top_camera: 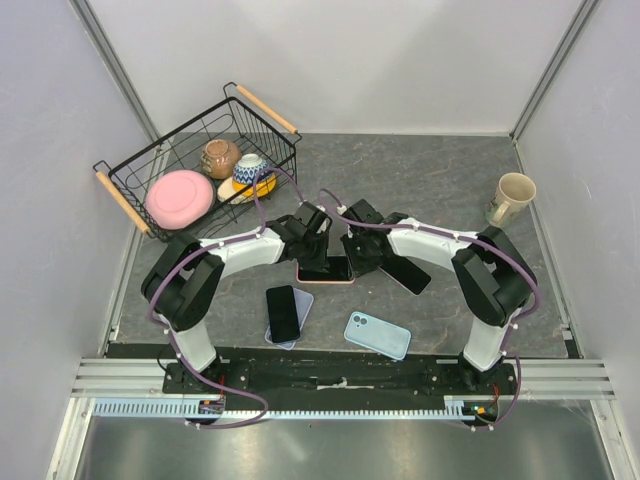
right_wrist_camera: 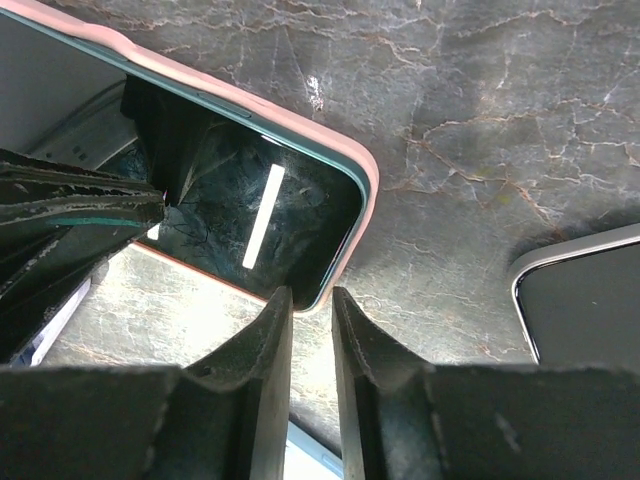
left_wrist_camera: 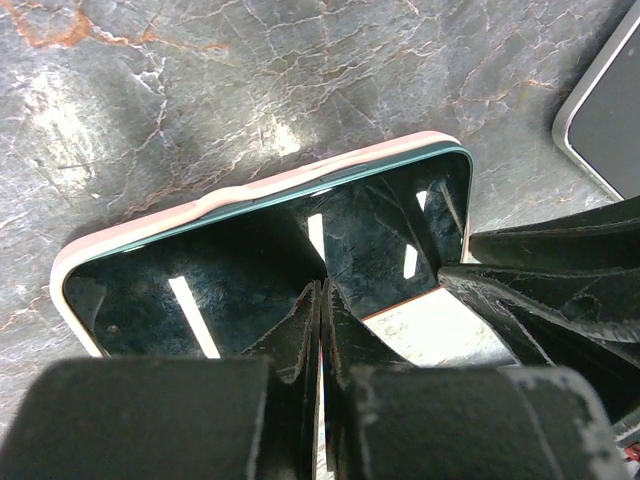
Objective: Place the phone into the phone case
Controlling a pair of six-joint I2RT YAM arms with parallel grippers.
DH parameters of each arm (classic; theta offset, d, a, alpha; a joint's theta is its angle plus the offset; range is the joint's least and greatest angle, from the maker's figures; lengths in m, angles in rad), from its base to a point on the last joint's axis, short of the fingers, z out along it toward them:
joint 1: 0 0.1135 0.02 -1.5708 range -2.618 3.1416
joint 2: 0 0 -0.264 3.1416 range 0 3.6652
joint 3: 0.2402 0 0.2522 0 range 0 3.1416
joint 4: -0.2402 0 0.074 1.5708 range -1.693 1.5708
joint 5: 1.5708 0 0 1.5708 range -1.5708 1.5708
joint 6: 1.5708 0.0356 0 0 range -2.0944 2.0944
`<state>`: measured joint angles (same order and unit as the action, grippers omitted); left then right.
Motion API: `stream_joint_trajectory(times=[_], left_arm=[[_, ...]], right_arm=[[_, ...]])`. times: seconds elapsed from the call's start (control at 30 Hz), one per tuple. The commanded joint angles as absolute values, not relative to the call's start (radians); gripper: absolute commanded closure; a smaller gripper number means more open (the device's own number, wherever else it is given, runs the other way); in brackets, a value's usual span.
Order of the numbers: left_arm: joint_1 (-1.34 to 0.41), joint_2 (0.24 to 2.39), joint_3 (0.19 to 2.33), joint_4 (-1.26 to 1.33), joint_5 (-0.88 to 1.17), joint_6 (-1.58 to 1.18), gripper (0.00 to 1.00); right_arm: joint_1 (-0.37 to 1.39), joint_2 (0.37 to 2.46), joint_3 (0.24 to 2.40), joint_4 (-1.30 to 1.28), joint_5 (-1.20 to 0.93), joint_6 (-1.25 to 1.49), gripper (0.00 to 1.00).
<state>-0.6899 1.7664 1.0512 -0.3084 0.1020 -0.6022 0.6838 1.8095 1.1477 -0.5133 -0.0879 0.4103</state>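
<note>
A dark-screened phone (top_camera: 326, 268) with a teal edge lies inside the pink phone case (top_camera: 322, 281) at the table's middle. In the left wrist view the phone (left_wrist_camera: 240, 250) fills the pink case (left_wrist_camera: 258, 184), its teal edge showing along the far rim. My left gripper (left_wrist_camera: 322, 285) is shut, and its tips rest on the screen. My right gripper (right_wrist_camera: 311, 292) stands slightly open at a corner of the case (right_wrist_camera: 371, 190), with nothing clamped between its fingers. Both grippers meet over the phone, the left gripper (top_camera: 318, 236) facing the right gripper (top_camera: 353, 250).
A second black phone (top_camera: 408, 275) lies just right of the grippers. Another black phone on a lavender case (top_camera: 285, 314) and a light blue case (top_camera: 378, 335) sit near the front. A wire basket (top_camera: 130, 205) with bowls stands back left, a mug (top_camera: 510, 198) back right.
</note>
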Motion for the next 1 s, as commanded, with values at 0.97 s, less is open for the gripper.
stream_joint_trajectory(times=[0.97], left_arm=[[-0.689, 1.759, 1.020, -0.407, 0.003, -0.548, 0.98]], right_arm=[[0.394, 1.839, 1.063, -0.278, -0.546, 0.411, 0.52]])
